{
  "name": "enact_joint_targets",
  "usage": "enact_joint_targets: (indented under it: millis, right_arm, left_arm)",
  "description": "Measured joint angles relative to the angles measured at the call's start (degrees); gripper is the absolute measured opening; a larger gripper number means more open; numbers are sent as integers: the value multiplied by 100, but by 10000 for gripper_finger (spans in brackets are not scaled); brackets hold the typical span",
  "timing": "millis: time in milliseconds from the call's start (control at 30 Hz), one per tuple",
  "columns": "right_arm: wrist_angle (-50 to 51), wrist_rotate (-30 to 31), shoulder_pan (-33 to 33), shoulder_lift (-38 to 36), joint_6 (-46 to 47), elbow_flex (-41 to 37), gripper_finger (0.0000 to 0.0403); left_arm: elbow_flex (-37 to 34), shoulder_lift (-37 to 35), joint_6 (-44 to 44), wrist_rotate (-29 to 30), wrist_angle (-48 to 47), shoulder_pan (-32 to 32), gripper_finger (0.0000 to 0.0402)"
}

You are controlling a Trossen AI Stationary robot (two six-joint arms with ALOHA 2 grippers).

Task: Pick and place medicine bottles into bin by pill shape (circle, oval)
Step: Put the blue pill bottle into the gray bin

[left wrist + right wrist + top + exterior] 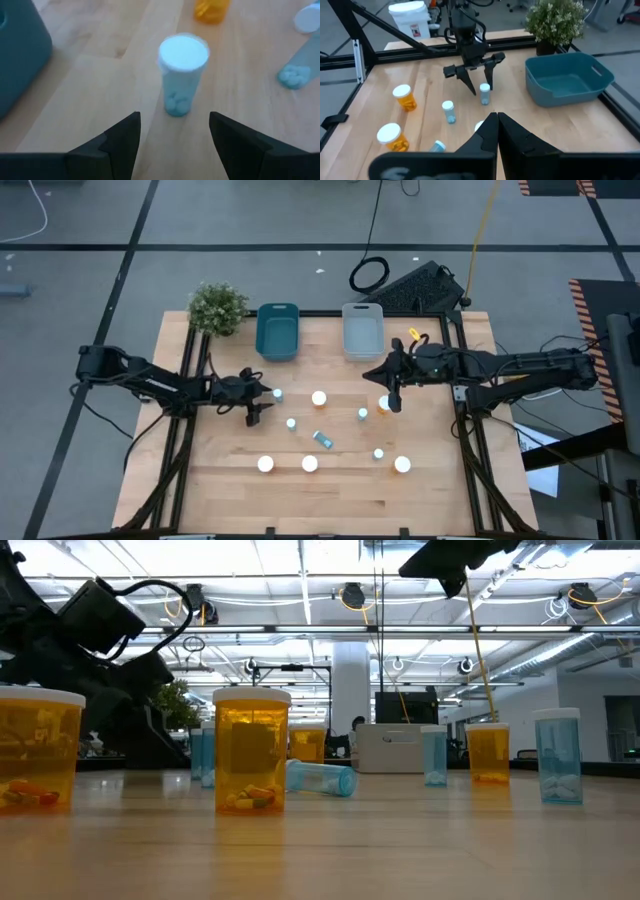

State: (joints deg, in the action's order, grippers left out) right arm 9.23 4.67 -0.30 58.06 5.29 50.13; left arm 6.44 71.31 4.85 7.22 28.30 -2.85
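My left gripper (265, 404) is low over the table's left middle, open. A small pale blue bottle (182, 75) with a white cap stands upright just ahead of its fingertips (129, 131), untouched; in the high view this bottle (278, 393) is beside the gripper. My right gripper (392, 392) is shut and empty, raised above the table (450, 560) over an amber bottle (384, 402). Several more amber bottles (319, 398) and blue bottles (291, 423) stand on their bases across the table. One blue bottle (322, 439) lies on its side.
A teal bin (278, 330) and a grey bin (363, 330) sit side by side at the far edge. A potted plant (218, 307) stands at the far left corner. Three amber bottles (310, 464) stand in a row near the front edge.
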Motion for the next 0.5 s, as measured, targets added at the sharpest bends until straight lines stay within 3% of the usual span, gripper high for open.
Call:
enact_joint_targets:
  millis: [333, 500]
  right_arm:
    - [-118, -16, 2, -4, -85, -2, 0]
    - [-120, -20, 2, -4, -85, -2, 0]
  left_arm:
    - [-4, 377, -49, 86, 231, 0, 241]
    - [4, 985, -277, 92, 1018, -1, 241]
